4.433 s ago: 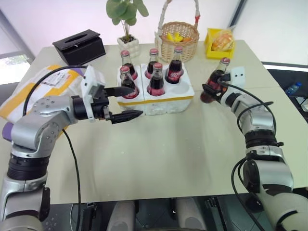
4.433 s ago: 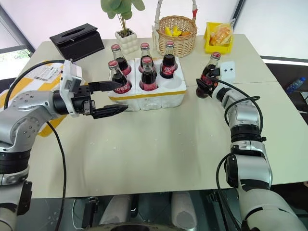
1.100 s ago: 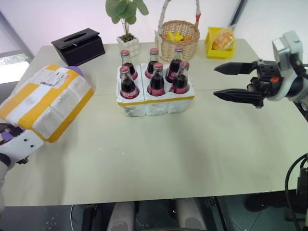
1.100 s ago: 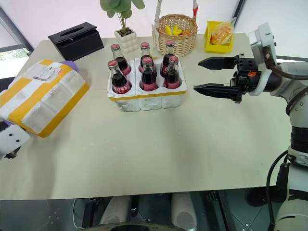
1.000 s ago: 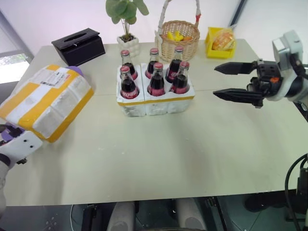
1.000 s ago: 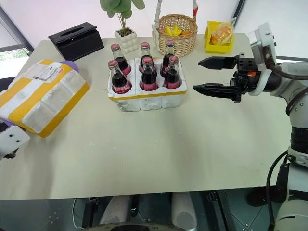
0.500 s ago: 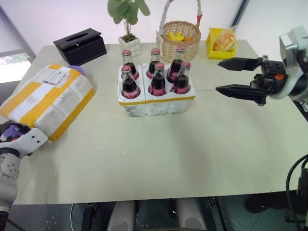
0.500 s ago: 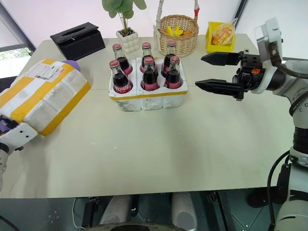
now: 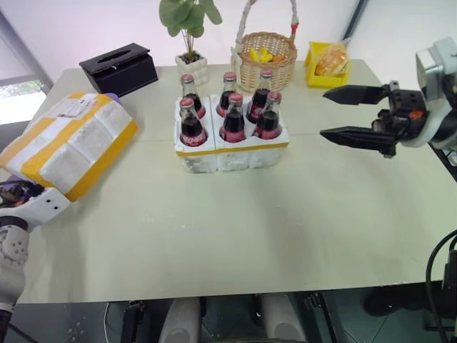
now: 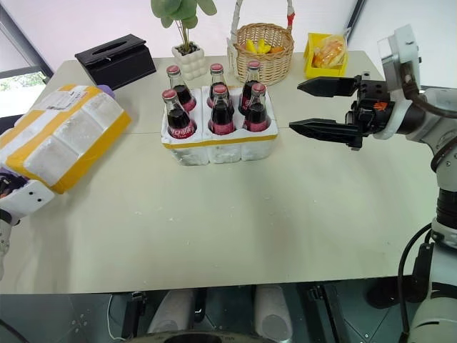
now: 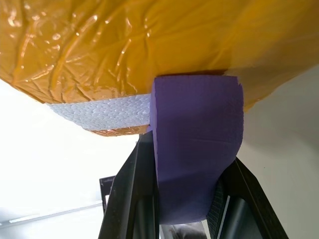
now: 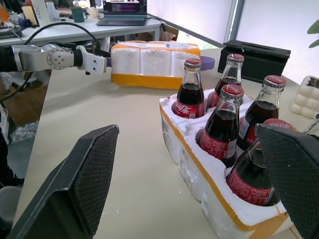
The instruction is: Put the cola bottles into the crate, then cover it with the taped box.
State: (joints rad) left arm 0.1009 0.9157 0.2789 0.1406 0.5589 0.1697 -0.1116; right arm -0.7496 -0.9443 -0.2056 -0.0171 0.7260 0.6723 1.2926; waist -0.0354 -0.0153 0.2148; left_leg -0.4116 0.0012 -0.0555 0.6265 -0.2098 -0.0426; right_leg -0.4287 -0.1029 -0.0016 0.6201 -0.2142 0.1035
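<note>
**Box gripped at the bench's left edge, six bottles seated**

Purple strip takes up the middle of my left wrist view, pinched between the black fingers, so the left gripper is clenched on it. It sits right under the yellow-taped underside of the taped box, but I can't tell whether the strip is part of the box. From the head views the gripper itself is mostly tucked beneath the box's near corner, cut off at the frame edge.

Taped box lies tilted at the far left of the bench, shipping label up, well apart from the crate. Crate sits mid-bench with all six cola bottles standing in it; the rear ones are partly hidden behind the front row.

Right gripper hangs to the right of the crate, above the bench, jaws released and spread wide, holding nothing.

Behind the crate: black tissue box, potted plant cropped at the top, wicker basket, yellow tray. Bench top is pale beige, lightly speckled. Right wrist view catches a further desk with a laptop and a bright window.
</note>
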